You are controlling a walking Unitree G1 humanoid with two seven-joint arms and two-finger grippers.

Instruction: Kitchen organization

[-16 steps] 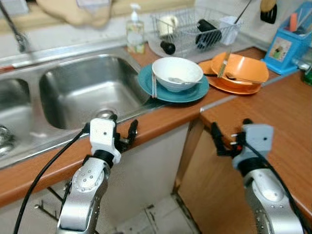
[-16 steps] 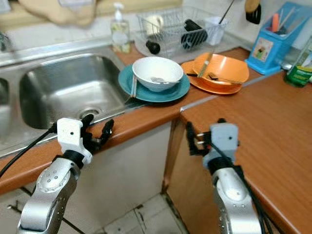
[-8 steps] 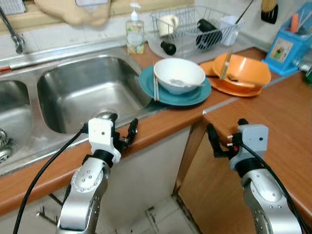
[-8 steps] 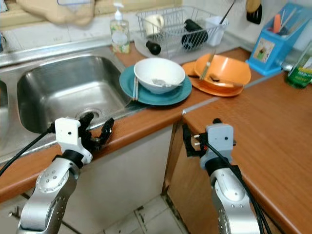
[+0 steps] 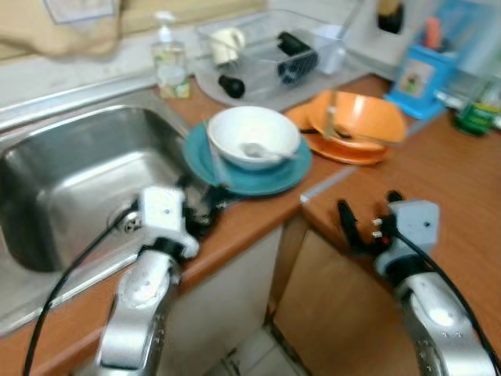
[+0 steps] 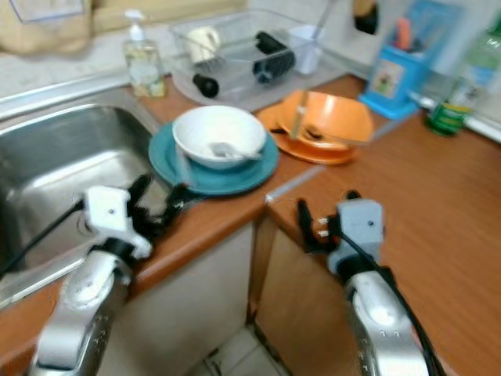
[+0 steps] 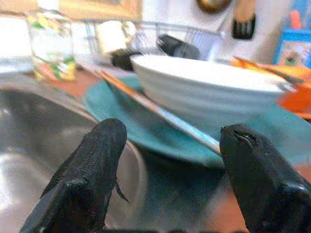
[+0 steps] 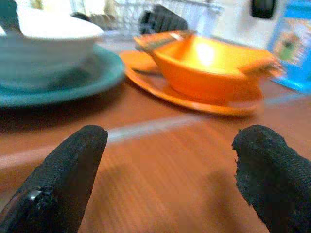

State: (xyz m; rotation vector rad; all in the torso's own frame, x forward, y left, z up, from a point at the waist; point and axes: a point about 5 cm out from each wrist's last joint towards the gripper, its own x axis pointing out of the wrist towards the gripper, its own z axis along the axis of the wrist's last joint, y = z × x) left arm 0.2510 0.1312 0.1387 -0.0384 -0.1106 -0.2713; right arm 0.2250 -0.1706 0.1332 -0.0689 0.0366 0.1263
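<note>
A white bowl holding a spoon sits on a teal plate, with chopsticks resting on the plate's left side. To its right, an orange bowl stands on an orange plate with chopsticks across it. My left gripper is open at the counter's front edge, just short of the teal plate. My right gripper is open and empty over the wooden counter, facing the orange dishes.
A steel sink lies to the left. Behind the dishes stand a wire dish rack with cups and a soap bottle. At the back right are a blue utensil holder and a green bottle.
The camera has swung right and the picture is blurred. My left gripper now sits closer to the teal plate. Both grippers stay open.
</note>
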